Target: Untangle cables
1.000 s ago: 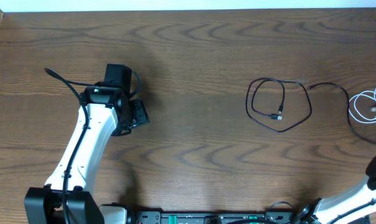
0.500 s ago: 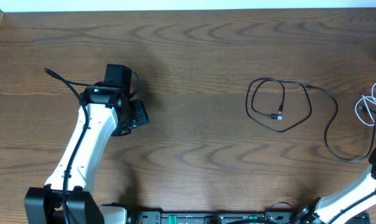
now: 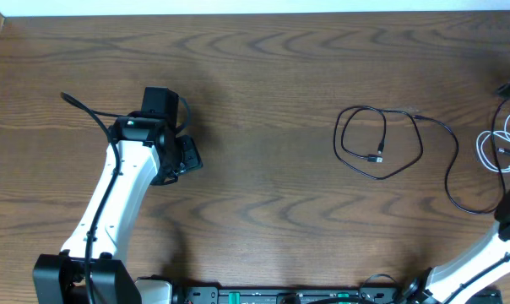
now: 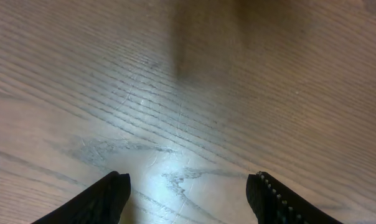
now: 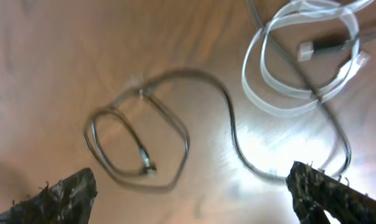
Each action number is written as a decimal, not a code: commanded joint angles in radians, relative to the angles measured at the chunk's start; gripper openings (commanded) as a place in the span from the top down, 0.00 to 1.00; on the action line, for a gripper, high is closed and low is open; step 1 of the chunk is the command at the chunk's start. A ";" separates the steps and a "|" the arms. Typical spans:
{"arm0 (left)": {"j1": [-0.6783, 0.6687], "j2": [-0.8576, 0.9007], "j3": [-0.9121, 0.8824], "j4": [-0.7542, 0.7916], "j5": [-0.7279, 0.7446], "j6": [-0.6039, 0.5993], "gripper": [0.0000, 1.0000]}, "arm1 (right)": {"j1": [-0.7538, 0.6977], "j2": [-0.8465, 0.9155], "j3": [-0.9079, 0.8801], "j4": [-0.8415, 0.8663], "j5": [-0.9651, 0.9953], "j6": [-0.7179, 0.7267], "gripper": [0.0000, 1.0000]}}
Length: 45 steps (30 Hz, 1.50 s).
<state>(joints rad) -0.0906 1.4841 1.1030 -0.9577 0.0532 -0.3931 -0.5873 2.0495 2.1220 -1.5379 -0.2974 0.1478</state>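
On the table (image 3: 263, 84), black cable (image 3: 383, 135) crosses white cable (image 3: 500, 145).

You will find the black cable (image 3: 455, 152) tail now bowed toward the near edge. The white cable (image 3: 480, 152) has shifted slightly along the right edge.

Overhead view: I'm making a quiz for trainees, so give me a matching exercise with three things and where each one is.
Things:
1. black cable
2. white cable
3. left tool

Places:
A. open, above bare table
B. bunched at the far right
C. looped, right of centre

Pairs: 1-C, 2-B, 3-A
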 commanded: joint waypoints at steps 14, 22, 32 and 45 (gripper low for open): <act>0.002 0.008 -0.006 -0.003 0.014 -0.009 0.35 | 0.170 -0.002 -0.435 0.175 0.340 0.033 0.20; 0.002 0.008 -0.006 -0.002 0.014 -0.009 0.35 | 0.170 -0.002 -0.638 0.391 0.340 0.039 0.35; 0.002 0.008 -0.006 -0.003 0.014 -0.009 0.35 | 0.170 -0.002 -0.785 0.581 0.340 0.039 0.56; 0.002 0.008 -0.006 -0.005 0.014 -0.009 0.35 | 0.155 -0.003 -0.704 0.516 0.296 0.039 0.99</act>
<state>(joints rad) -0.0906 1.4849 1.1030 -0.9585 0.0692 -0.3931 -0.4221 2.0327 1.3613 -0.9924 0.0246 0.1822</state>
